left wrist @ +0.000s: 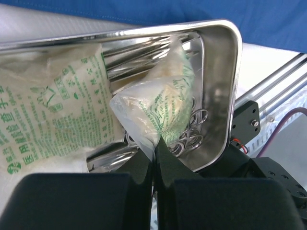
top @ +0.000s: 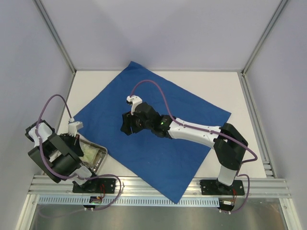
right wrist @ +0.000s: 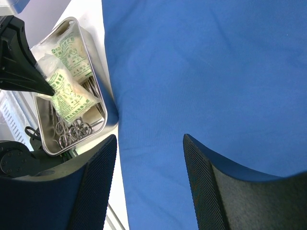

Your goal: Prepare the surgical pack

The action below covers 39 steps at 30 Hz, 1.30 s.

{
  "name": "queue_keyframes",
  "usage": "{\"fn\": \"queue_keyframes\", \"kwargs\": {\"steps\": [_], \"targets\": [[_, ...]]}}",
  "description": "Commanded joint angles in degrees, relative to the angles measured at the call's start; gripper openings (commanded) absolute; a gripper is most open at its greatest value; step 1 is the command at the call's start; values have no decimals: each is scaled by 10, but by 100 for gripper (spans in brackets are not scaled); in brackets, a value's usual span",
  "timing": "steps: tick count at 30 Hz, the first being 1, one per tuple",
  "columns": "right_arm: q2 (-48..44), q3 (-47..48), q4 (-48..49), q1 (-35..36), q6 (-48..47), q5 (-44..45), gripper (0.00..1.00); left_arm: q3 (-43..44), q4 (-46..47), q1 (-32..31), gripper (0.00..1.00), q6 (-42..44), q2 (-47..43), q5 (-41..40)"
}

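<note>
**Drape laid flat, with the tray beside it**

The surgical pack (top: 187,158) lay spread flat as a blue sheet, set cornerwise on the white desk (top: 225,91). Just off the pack's edge, on the left arm's side, stood a steel tray (left wrist: 225,72). Over that tray, beside the pack, the left claw (left wrist: 154,152) was clenched on the corner of a green-printed packet (left wrist: 160,108). A second packet (left wrist: 53,110) and ring-handled instruments (left wrist: 192,134) lay in the tray. Over the pack's middle the right claw (top: 128,125) was released, jaws apart, grasping nothing; it did not touch the fabric.
</note>
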Motion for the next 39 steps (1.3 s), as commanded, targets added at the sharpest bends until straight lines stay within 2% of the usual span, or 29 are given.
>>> {"fn": "queue_keyframes", "kwargs": {"steps": [1,7,12,18,20,23,24,26,27,29,33,37,39], "targets": [[-1,-6,2,2,-10,0,60,13,-118,3,0,54,11,63],[3,-7,4,2,-9,-1,60,10,-138,2,0,66,18,105],[2,-7,4,2,-9,-3,60,-11,-116,2,0,64,47,93],[-1,-7,2,2,-11,0,60,-7,-45,2,2,5,72,54],[-1,-8,1,2,-12,0,60,-2,-30,2,6,-7,78,41],[0,-8,0,2,-12,0,60,1,-27,2,21,-14,75,39],[0,-8,0,3,-12,0,61,1,-28,2,32,-14,72,38],[-1,-7,-2,2,-13,-1,61,8,-34,2,45,-16,56,35],[-1,-7,-3,2,-14,-1,61,12,-34,2,56,-21,47,34],[-3,-7,-7,2,-18,0,61,29,-34,2,62,-30,18,26],[-13,-8,-15,3,-26,7,61,75,-61,2,65,-51,-30,24],[-32,-15,-33,-1,-42,42,62,108,-41,3,66,-103,-69,2],[-44,-25,-38,-9,-45,60,62,98,-33,2,58,-117,-91,-4]]}}
